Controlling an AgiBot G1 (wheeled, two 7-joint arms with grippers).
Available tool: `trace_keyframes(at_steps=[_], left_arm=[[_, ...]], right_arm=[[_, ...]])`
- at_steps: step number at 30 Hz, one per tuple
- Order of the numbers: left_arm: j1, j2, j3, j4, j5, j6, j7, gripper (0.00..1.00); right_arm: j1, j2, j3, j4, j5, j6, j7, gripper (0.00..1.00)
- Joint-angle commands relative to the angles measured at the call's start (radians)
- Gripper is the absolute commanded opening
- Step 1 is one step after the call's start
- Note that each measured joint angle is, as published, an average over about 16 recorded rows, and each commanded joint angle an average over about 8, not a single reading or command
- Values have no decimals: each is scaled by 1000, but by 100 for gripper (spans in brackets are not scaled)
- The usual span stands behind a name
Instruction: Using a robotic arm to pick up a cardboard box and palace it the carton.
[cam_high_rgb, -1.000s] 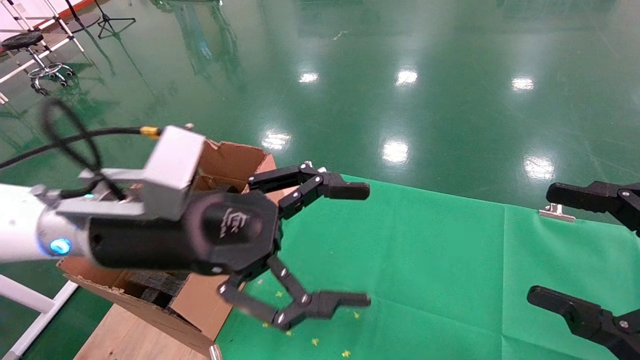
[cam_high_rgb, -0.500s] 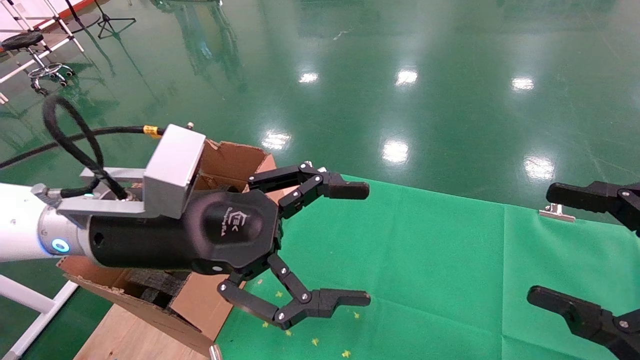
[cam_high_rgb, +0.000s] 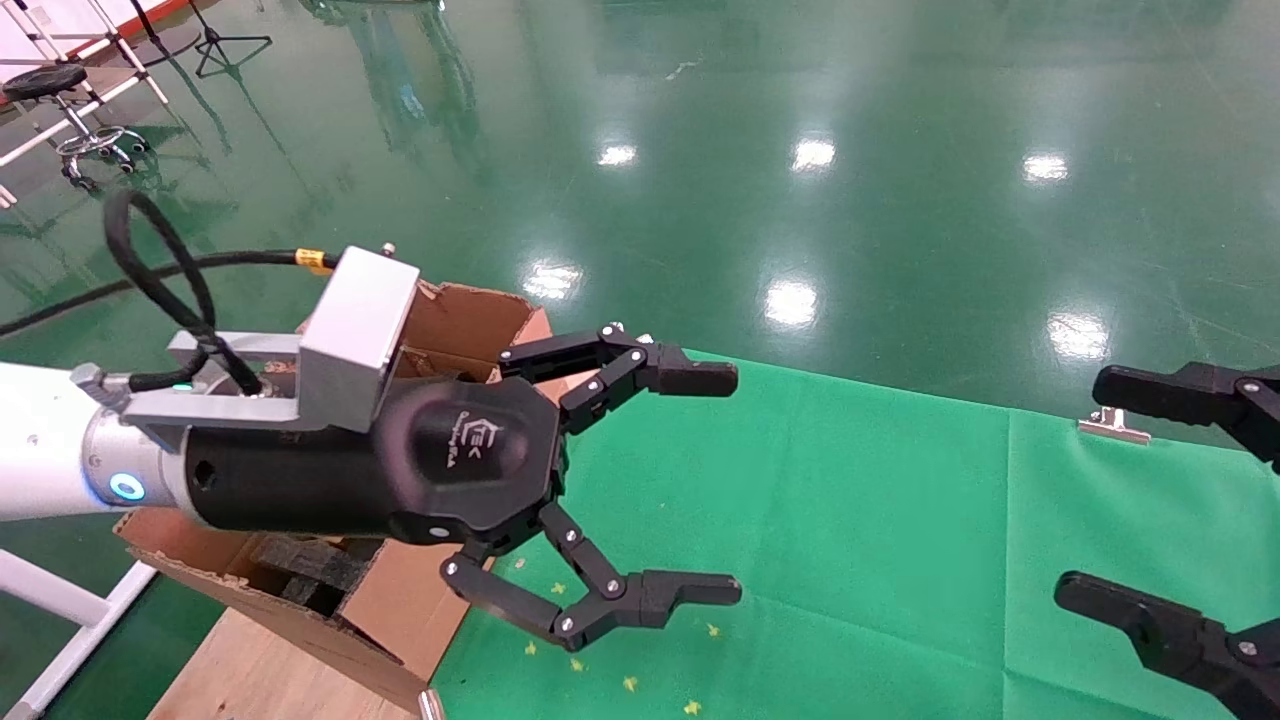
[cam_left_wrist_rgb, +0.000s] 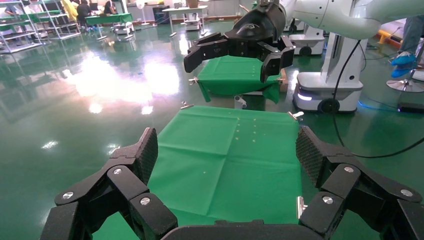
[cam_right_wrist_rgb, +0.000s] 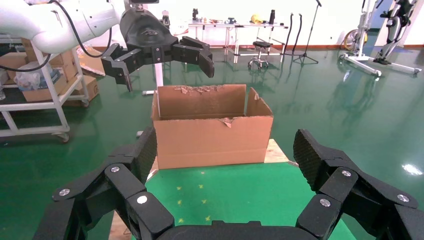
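The small cardboard box is not in view in any frame. The carton (cam_high_rgb: 455, 320), large, brown and torn at the rim, stands at the left end of the green cloth table (cam_high_rgb: 850, 520), with dark foam blocks (cam_high_rgb: 300, 560) inside; it also shows in the right wrist view (cam_right_wrist_rgb: 212, 132). My left gripper (cam_high_rgb: 738, 485) on the white arm hangs over the cloth just right of the carton, open and empty; its own view (cam_left_wrist_rgb: 226, 150) shows only bare cloth between the fingers. My right gripper (cam_high_rgb: 1085, 488) is open and empty at the right edge, facing the carton (cam_right_wrist_rgb: 225, 150).
The carton rests on a wooden board (cam_high_rgb: 250, 670). A metal clip (cam_high_rgb: 1110, 428) holds the cloth's far edge. Small yellow marks (cam_high_rgb: 630, 683) dot the cloth near the carton. A stool (cam_high_rgb: 60, 90) and stands sit on the green floor far left.
My left wrist and its camera block have shifted slightly to the right. The fingers stay open in the same place. The right gripper has not moved.
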Motion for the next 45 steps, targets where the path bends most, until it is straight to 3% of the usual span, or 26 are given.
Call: trace_keyframes(at_steps=[1,45], left_arm=[[-1,0,1,1,1,0,0,100],[-5,1,5,4,4,-2,-2,100]], right_arm=[[0,0,0,0,0,0,0,100],[0,0,0,0,0,0,0,100]])
